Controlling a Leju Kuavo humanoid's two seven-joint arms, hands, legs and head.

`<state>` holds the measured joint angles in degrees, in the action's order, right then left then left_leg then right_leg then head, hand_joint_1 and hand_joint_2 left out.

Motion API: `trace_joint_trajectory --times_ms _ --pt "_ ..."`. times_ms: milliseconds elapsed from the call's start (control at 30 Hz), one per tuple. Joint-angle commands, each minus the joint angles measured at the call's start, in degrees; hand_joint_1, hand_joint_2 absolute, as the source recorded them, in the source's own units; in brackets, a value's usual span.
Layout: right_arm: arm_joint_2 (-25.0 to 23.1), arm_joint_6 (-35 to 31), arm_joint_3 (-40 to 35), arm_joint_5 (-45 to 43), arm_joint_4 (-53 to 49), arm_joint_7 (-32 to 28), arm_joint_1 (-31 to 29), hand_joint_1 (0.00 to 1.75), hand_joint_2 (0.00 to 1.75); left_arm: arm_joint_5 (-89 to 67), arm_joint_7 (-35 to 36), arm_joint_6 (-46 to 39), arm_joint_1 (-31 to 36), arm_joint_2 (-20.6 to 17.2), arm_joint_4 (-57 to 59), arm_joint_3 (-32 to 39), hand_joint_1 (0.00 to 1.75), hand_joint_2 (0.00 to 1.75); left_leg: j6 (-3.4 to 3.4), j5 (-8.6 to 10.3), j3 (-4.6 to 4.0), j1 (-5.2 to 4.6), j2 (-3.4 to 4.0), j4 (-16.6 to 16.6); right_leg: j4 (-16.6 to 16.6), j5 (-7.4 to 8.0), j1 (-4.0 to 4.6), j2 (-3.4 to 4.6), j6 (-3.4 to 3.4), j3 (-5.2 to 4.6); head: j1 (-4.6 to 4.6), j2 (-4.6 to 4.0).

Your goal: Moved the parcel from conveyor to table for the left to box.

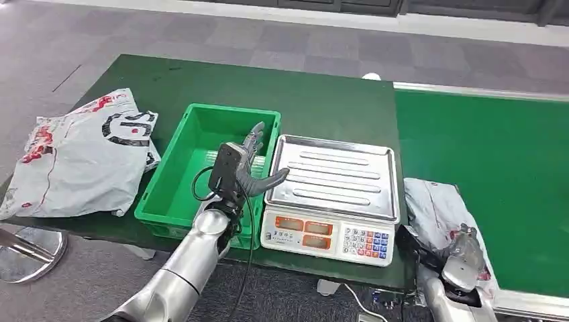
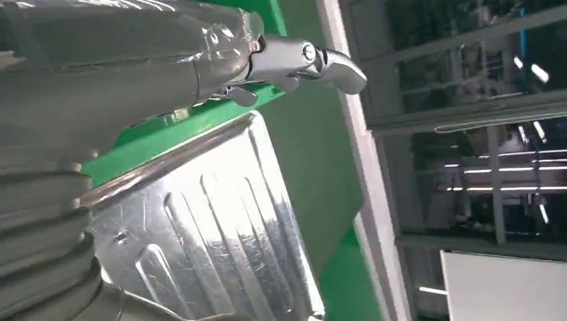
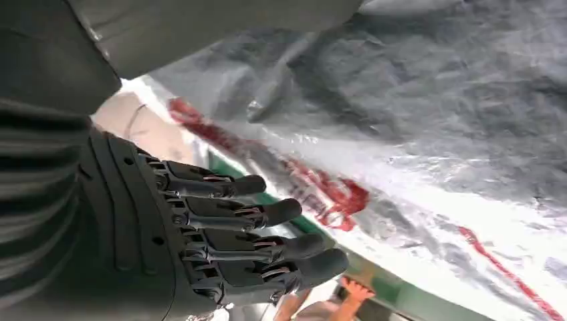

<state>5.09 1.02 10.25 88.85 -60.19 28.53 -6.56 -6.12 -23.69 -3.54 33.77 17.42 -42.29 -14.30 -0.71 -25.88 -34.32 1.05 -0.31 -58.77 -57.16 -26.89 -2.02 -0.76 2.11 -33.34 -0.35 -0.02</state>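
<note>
We see the left robot hand (image 1: 245,168) raised with fingers spread and holding nothing, hovering over the green crate (image 1: 180,194) at its edge nearest the scale (image 1: 332,198), the thumb reaching toward the scale's steel pan (image 2: 220,227). The scale, our landmark, sits on the green counter (image 1: 315,100) with the crate touching its left side. To the right of the scale, across the counter's edge, the grey parcel (image 1: 436,215) lies on the green conveyor (image 1: 496,161), and the right robot hand (image 1: 463,258) rests at its near end; in the right wrist view its dark fingers (image 3: 267,214) lie extended, slightly apart, beside the parcel's crinkled film, not closed on it. Well left of the scale, beyond the crate, a second grey mailer bag (image 1: 80,157) with red and black print lies at the counter's near left corner.
</note>
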Motion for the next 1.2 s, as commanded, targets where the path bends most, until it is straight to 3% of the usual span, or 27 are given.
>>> trace_joint_trajectory --times_ms 33,167,233,267,300,467,633,867,1000,1033,1067,1133,1200 --pt "3.3 2.7 3.9 1.2 3.7 0.4 5.7 0.0 1.75 -0.2 0.0 -0.3 1.8 0.4 3.5 3.7 0.0 1.75 0.13 0.11 0.14 0.02 -0.67 0.0 0.2 -0.06 -0.01 -0.65 0.06 0.5 0.02 0.0" --pt "2.2 3.1 6.4 1.2 3.8 -0.8 5.7 0.0 1.75 -0.4 -0.1 -0.6 1.7 0.5 3.3 4.1 0.0 1.75 0.37 0.22 0.19 0.03 -1.05 0.1 0.6 0.31 -0.01 -0.9 0.0 0.96 0.02 0.0" --pt "1.3 2.9 9.0 1.2 4.4 -1.6 5.1 0.0 1.75 -0.4 -0.2 -0.9 1.7 0.7 3.2 4.3 0.0 1.75 0.44 0.24 0.25 0.0 -1.11 0.2 0.9 0.59 -0.03 -0.91 0.34 1.13 0.02 0.0" --pt "0.8 3.1 10.0 1.1 4.7 -1.9 4.8 0.51 1.75 -0.4 -0.1 -0.9 1.7 0.8 3.3 4.3 0.0 1.75 0.46 0.17 0.23 0.03 -1.14 0.1 0.8 0.54 -0.01 -0.91 0.36 1.15 0.02 0.0" --pt "-0.1 3.3 13.3 0.8 5.7 -4.2 4.7 1.75 1.75 -0.7 0.0 -1.1 1.8 1.2 3.3 4.1 0.0 1.75 0.51 0.19 0.25 -0.01 -1.13 0.1 0.9 0.56 -0.05 -0.9 0.34 1.19 0.02 0.0" --pt "-1.2 -1.6 19.1 1.2 5.6 -10.2 6.2 1.75 1.75 -0.9 0.3 -1.5 2.5 1.7 3.7 4.0 0.0 1.75 0.68 0.07 0.3 -0.02 -1.42 0.1 1.2 0.53 -0.04 -1.16 0.37 1.47 0.02 0.02" --pt "-2.6 -0.8 22.0 -0.3 7.3 -14.4 4.5 1.75 1.75 -0.6 0.3 -2.0 2.2 1.0 3.1 4.5 0.0 1.75 0.74 -0.03 0.3 -0.08 -1.29 0.1 1.2 0.52 -0.08 -1.02 0.43 1.49 0.02 0.0" --pt "-8.1 -1.8 30.2 -12.6 11.7 -25.5 2.5 1.75 1.75 -1.1 0.6 -2.1 -0.3 -0.4 -1.9 6.6 0.0 1.75 0.6 -0.18 0.44 -0.05 -0.53 0.3 1.3 0.63 0.01 -0.32 0.32 1.33 0.0 0.02" --pt "-12.3 -2.5 30.8 -15.3 0.0 -27.9 2.9 1.75 1.75 -2.2 0.6 -1.2 -1.8 -0.9 -3.4 8.4 0.0 1.75 0.52 -0.29 0.39 0.18 -0.38 0.2 1.1 0.57 0.21 -0.14 0.45 1.23 0.02 0.0" --pt "-14.1 -6.3 30.8 -20.1 -5.1 -32.0 2.9 1.75 1.75 -2.6 0.5 -1.2 -2.3 -1.0 -4.0 9.0 0.0 1.75 0.49 -0.25 0.45 0.13 -0.29 0.3 1.1 0.59 0.18 -0.05 0.37 1.22 0.02 0.0" --pt "-14.7 -5.8 29.4 -21.7 -9.1 -31.3 3.1 1.75 1.75 -2.9 0.4 -1.1 -2.7 -1.1 -4.5 9.4 0.0 1.75 0.45 -0.28 0.35 0.18 -0.34 0.2 1.1 0.57 0.2 -0.09 0.44 1.16 0.02 0.0" --pt "-16.6 -11.8 24.8 -28.4 -19.4 -35.3 2.8 1.75 1.75 -3.6 -0.1 -1.1 -3.9 -1.4 -6.2 10.4 0.0 1.75 0.4 -0.3 0.31 0.14 -0.17 0.2 0.9 0.55 0.18 0.09 0.39 0.99 0.02 0.0" --pt "-16.6 -10.6 22.4 -28.6 -23.3 -32.3 3.5 1.75 1.75 -3.8 -0.1 -0.9 -4.2 -1.3 -6.7 10.9 0.0 1.75 0.36 -0.28 0.3 0.1 -0.08 0.2 0.8 0.56 0.14 0.18 0.35 0.9 0.02 0.0"
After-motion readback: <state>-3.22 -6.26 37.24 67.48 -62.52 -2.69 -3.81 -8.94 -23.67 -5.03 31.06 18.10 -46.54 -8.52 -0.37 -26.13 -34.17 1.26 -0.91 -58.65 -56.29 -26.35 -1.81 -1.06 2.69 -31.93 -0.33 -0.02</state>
